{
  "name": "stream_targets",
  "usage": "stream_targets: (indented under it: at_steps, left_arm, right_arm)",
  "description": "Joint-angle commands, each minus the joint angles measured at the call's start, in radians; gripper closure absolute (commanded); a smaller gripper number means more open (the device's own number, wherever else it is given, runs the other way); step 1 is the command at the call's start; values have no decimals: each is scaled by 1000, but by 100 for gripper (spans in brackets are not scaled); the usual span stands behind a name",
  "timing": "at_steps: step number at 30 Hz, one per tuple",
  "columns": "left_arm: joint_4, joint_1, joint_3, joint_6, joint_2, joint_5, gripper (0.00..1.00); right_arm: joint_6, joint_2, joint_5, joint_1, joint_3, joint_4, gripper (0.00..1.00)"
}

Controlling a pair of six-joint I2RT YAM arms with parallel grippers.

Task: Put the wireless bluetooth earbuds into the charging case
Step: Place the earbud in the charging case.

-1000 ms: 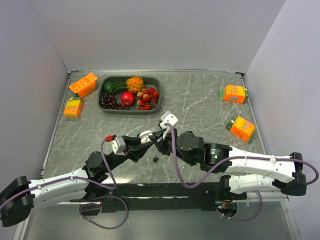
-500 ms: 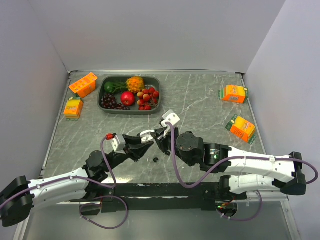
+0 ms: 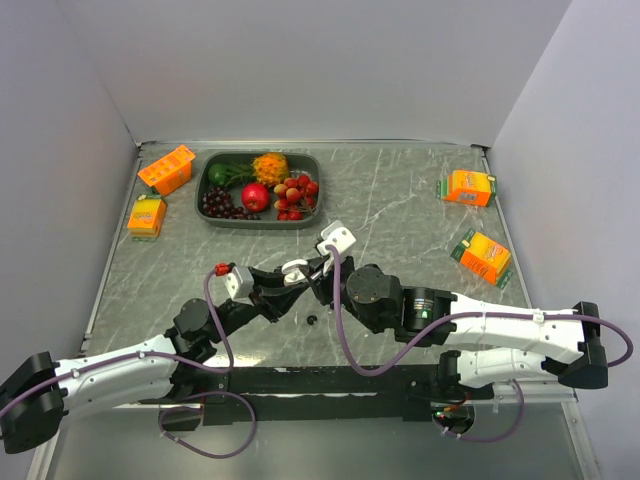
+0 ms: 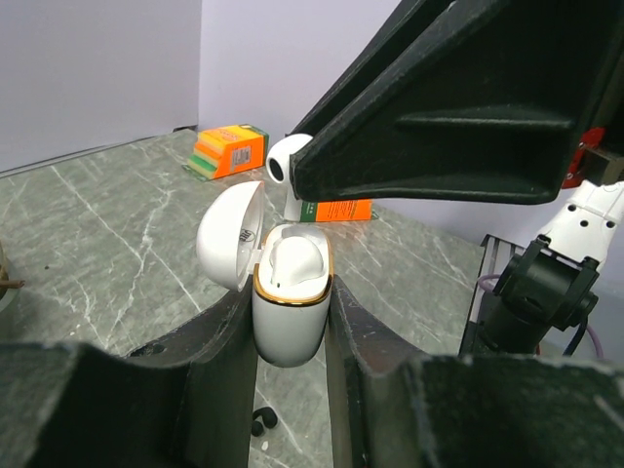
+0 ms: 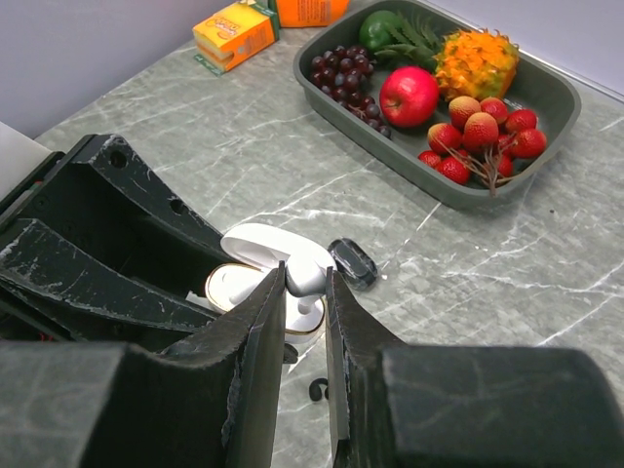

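Right gripper [image 5: 305,281] blocks the space above the charging case [image 4: 290,312].

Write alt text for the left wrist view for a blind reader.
The left end effector grips an open white charging case, lid tipped back. Just above it, the right end effector holds a white earbud. Orange boxes sit behind on the table.

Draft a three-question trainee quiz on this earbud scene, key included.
1. True or false: the lid of the white charging case is open.
2. The right tool holds: A) a white earbud; B) a strawberry; C) nothing.
3. Fill in: the left tool is shut on the ____.
Key: 1 true; 2 A; 3 white charging case.
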Motion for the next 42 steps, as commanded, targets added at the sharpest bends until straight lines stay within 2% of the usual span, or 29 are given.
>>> stream_targets:
  at_steps: [1, 18, 42]
  left_arm:
    - [27, -5, 44, -14, -10, -7, 99]
    - [-36, -5, 83, -71, -6, -50, 99]
    - [-28, -5, 80, -69, -13, -45, 99]
  right_arm:
    - [11, 4, 23, 12, 20, 29, 100]
    - [22, 10, 53, 18, 14, 11, 100]
    - [9, 40, 70, 23, 9, 14, 100]
